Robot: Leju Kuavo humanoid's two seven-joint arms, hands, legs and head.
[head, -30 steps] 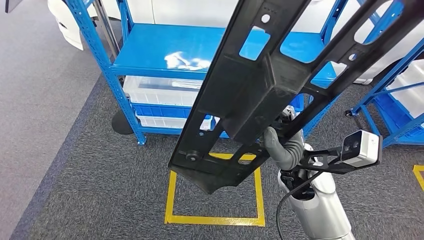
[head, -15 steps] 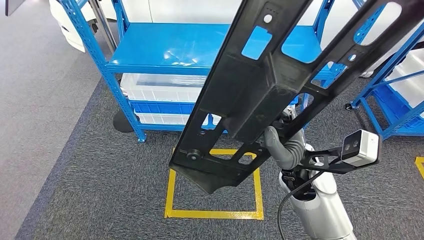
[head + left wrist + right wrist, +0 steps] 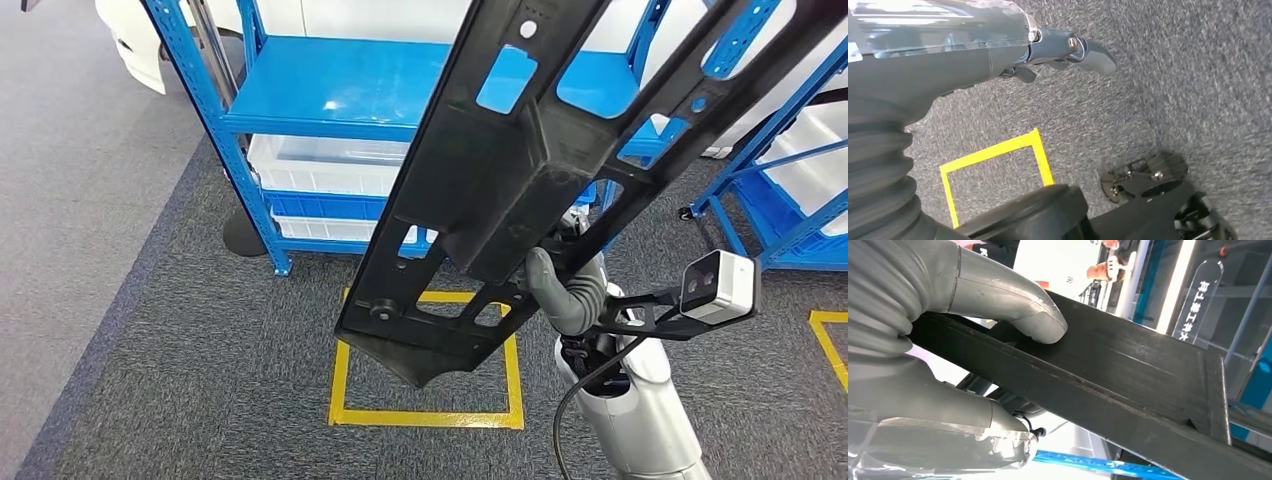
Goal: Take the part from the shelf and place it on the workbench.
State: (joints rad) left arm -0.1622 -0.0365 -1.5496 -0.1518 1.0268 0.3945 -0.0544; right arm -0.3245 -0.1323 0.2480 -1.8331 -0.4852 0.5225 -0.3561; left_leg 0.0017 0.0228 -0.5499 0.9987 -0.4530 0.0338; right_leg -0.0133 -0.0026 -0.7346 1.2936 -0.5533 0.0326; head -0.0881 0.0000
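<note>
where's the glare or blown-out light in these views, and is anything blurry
Head view: white glare patch on the blue shelf top, the black part sharp. Right wrist view: background behind the part blown out white, the right hand soft up close. Left wrist view: sheen on the left hand, carpet evenly lit.

- A yellow tape square (image 3: 340, 385) marks the grey carpet (image 3: 200, 360).
- Clear plastic bins (image 3: 320, 165) sit on the lower levels of a blue rack, under its bare blue top.
- White bins (image 3: 815, 170) fill a second rack at the right edge.
</note>
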